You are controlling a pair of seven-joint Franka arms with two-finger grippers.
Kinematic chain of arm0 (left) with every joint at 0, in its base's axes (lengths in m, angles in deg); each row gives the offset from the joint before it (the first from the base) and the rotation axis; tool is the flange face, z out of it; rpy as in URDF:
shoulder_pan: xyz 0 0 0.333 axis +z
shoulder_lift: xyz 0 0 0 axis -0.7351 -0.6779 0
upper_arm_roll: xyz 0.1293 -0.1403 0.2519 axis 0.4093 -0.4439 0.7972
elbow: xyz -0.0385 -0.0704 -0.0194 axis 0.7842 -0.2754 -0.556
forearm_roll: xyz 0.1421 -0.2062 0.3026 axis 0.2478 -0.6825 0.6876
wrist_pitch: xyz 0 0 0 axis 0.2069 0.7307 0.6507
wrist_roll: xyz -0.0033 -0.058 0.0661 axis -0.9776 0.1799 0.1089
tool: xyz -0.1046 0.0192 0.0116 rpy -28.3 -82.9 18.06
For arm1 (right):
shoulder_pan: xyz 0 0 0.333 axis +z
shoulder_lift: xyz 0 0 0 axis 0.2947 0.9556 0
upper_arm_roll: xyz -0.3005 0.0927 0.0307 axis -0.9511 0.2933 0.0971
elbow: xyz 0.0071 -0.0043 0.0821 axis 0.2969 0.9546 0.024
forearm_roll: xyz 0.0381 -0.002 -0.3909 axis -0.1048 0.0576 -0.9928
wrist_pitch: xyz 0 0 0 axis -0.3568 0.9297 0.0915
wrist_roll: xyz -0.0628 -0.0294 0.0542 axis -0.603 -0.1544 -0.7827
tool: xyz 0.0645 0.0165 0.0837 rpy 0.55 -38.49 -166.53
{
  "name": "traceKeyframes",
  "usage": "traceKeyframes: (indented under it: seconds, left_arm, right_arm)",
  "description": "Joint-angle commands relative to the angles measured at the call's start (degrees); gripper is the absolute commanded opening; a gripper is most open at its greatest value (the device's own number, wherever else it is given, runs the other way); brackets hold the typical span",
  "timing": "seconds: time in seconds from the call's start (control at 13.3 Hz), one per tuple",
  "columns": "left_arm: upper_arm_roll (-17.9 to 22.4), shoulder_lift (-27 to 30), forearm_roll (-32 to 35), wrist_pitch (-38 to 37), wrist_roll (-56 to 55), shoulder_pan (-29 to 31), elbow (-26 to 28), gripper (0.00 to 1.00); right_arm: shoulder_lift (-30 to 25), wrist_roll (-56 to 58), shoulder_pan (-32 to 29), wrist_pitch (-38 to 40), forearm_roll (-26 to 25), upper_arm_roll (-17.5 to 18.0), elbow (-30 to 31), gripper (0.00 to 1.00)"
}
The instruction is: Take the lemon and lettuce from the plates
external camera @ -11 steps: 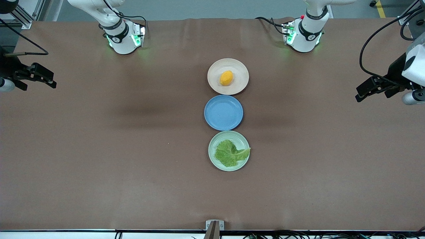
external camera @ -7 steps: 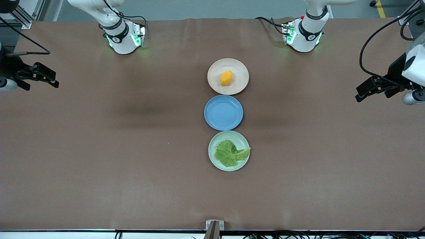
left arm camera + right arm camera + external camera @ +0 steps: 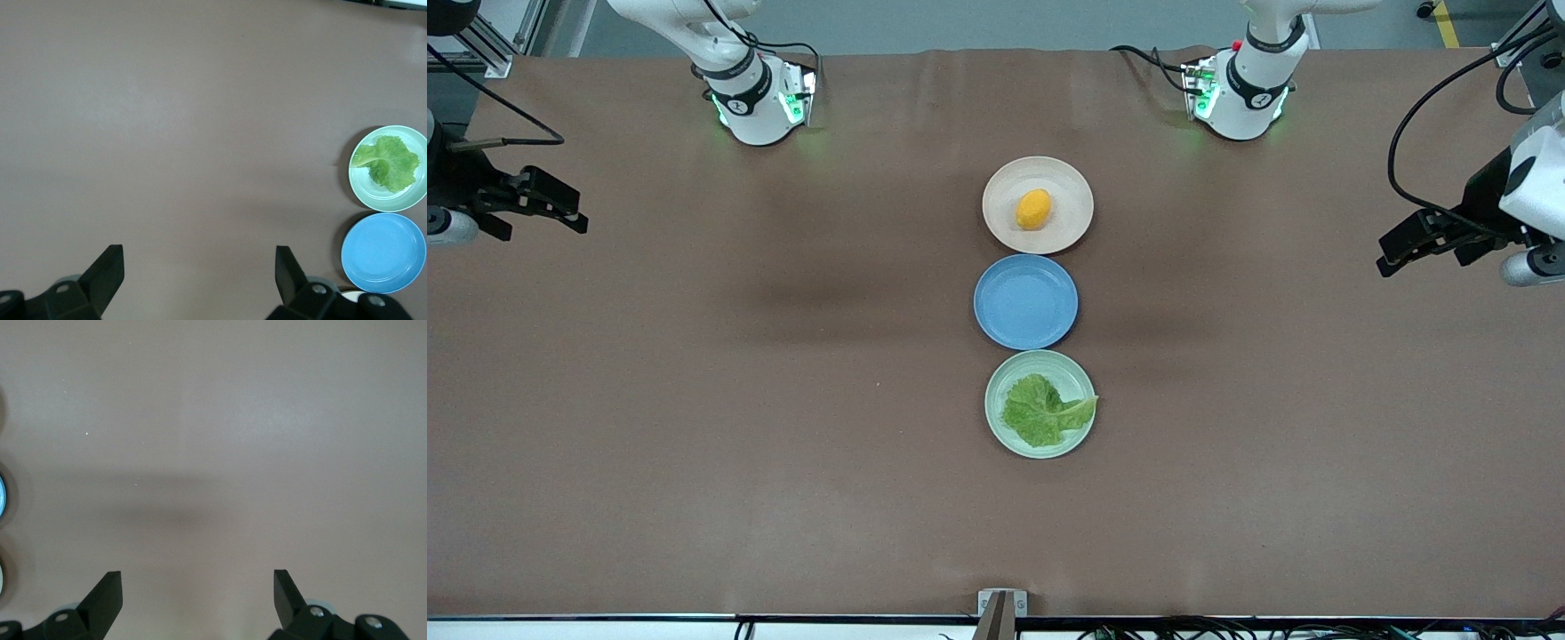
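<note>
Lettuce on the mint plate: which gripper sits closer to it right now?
Left. The left gripper hangs open over bare table at its own arm's end, closer to the lettuce. The right gripper, open too, hangs over its arm's end, clearly farther away.

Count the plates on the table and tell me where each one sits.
3, in a row down the table's middle: the beige plate with the lemon lies farthest from the front camera, the blue plate in between, the green plate with the lettuce nearest. None looks hidden.
</note>
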Motion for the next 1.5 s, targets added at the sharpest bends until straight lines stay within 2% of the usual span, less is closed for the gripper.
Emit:
traceKeyframes:
  seconds: [0.0,0.3,0.68,0.98,1.13,1.28,1.43]
  left_arm:
    - [-0.3,-5.7,-1.5,1.2,0.0,-1.8,-2.4,1.0]
    - [-0.2,-15.8,-1.4,3.8,-6.7,-8.1,-5.5,1.0]
    - [-0.4,-23.5,-2.4,10.9,-14.3,-13.2,-5.5,1.0]
    - [-0.5,-30.6,-6.5,23.0,-27.9,-18.5,-8.7,1.0]
    - [-0.5,-34.7,-7.0,28.4,-32.2,-21.1,-11.6,1.0]
    - [-0.5,-37.3,-7.0,32.6,-35.8,-23.5,-12.0,1.0]
    - [-0.4,-40.4,-7.0,37.1,-38.7,-25.6,-12.2,1.0]
  right_arm:
    - [-1.9,0.1,0.2,0.0,0.7,-0.3,1.9,1.0]
    - [-1.8,0.2,0.2,0.1,0.7,-0.3,1.9,1.0]
    - [-1.5,0.3,0.2,0.0,0.5,-0.3,0.3,1.0]
    - [0.0,-0.2,-0.3,-0.1,0.4,-0.4,-1.3,1.0]
    - [2.2,0.0,-0.3,-0.9,0.8,-0.4,-1.6,1.0]
    - [6.8,0.4,-0.2,-1.0,0.7,-0.4,-4.4,1.0]
    - [14.0,0.5,0.1,-2.6,-0.2,-0.4,-6.3,1.0]
